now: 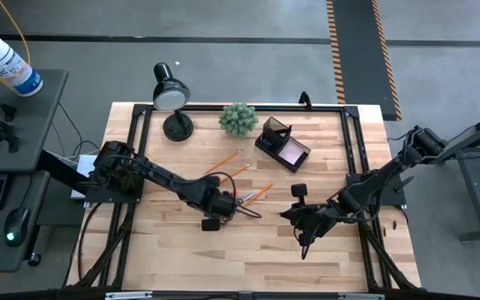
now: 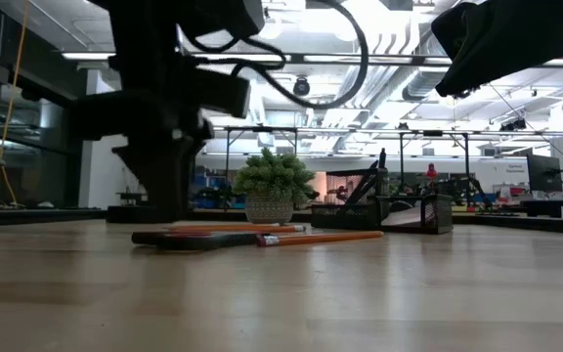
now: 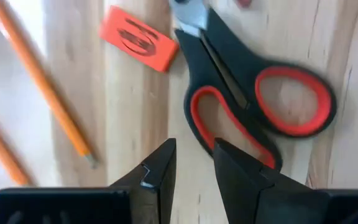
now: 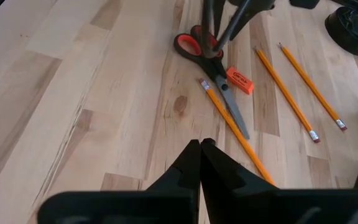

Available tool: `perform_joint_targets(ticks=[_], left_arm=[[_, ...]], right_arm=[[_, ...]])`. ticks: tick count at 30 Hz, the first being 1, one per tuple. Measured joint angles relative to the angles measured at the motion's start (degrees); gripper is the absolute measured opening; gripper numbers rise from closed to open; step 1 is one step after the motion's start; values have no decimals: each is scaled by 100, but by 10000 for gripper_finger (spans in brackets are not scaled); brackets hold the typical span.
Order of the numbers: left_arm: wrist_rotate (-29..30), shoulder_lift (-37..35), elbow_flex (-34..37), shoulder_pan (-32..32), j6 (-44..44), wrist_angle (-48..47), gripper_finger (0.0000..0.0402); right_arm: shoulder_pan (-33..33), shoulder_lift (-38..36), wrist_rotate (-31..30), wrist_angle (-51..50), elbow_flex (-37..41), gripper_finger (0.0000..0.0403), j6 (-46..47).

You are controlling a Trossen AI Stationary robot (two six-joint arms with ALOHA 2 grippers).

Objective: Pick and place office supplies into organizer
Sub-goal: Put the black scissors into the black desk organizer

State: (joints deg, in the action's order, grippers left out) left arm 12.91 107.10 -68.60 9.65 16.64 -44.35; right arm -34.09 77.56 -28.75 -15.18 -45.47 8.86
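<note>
Left tool [image 3: 193,163] hovers slightly open, empty, over scissors [image 3: 253,106]; right tool [image 4: 200,155] closed, empty

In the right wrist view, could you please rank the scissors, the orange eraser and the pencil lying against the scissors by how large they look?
1. Pencil, the longest; its near end passes out of sight behind the right gripper.
2. Scissors, shorter but much bulkier; the left gripper's fingers hide part of the handles.
3. Orange eraser, clearly smallest.
</note>
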Motion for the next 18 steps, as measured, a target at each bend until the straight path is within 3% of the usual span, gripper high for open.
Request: perform_joint_targets(ticks=[7, 18], left_arm=[[40, -6, -308, 7, 17, -307, 97], [-16, -6, -180, 9, 169, -59, 97]], right_arm=[[0, 0, 20, 0, 2, 0, 7], [0, 0, 22, 0, 2, 0, 9]])
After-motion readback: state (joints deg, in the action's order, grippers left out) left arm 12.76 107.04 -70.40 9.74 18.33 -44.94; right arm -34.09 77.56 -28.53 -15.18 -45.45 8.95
